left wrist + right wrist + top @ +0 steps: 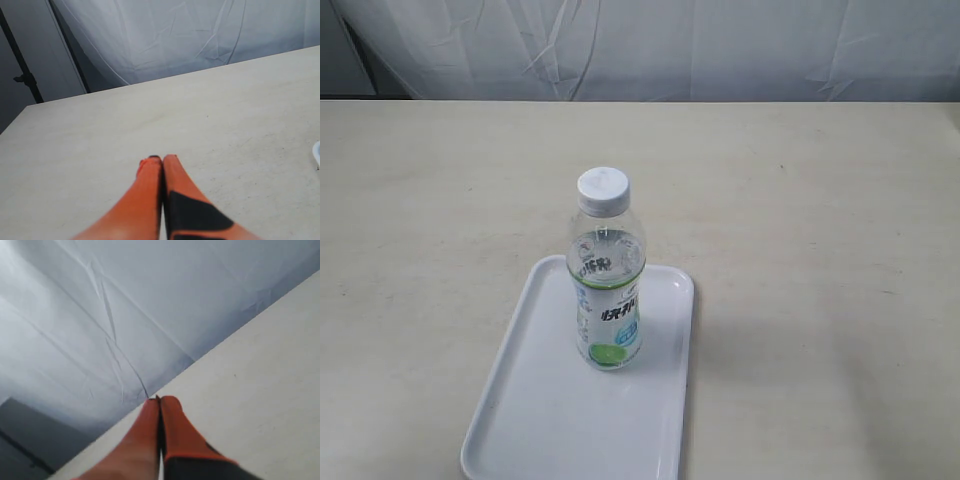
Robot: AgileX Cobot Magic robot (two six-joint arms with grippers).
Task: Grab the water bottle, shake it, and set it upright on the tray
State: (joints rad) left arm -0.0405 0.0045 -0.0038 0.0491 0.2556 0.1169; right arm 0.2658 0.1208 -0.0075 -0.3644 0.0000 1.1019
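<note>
1. Bench (820, 200): pale, matt and flat. Its far edge meets a white cloth (640, 45).

2. Tray (535, 420): white, with a low rim. It lies lengthwise toward the near edge, a little left of the bench's middle and well clear of the far edge and both side edges. Its near end runs out of the exterior view.

3. Bottle (607, 290): clear, with a white cap (603, 190) screwed on and the label facing the camera. It stands upright on the tray's far half, nearer the tray's right rim, and nothing touches it.

4. Left gripper (162, 159): orange, jaws pressed together and holding nothing. It hangs over bare bench, away from the bottle.

5. Right gripper (159, 400): orange, jaws likewise together and empty, aimed at the far edge and the cloth.

Note on the step: neither arm shows in the exterior view. The bottle's standing pose fits a finished placement as well as an untouched start, and the pictures do not say which. If the pick is due:
- Part the jaws fully before closing in.
- Come in level from the side and clear the tray rim.
- Take the label band below the shoulder, squeezing only moderately, since thin plastic likely gives.
- After shaking, lower the base flat onto the middle of the tray before letting go.
</note>
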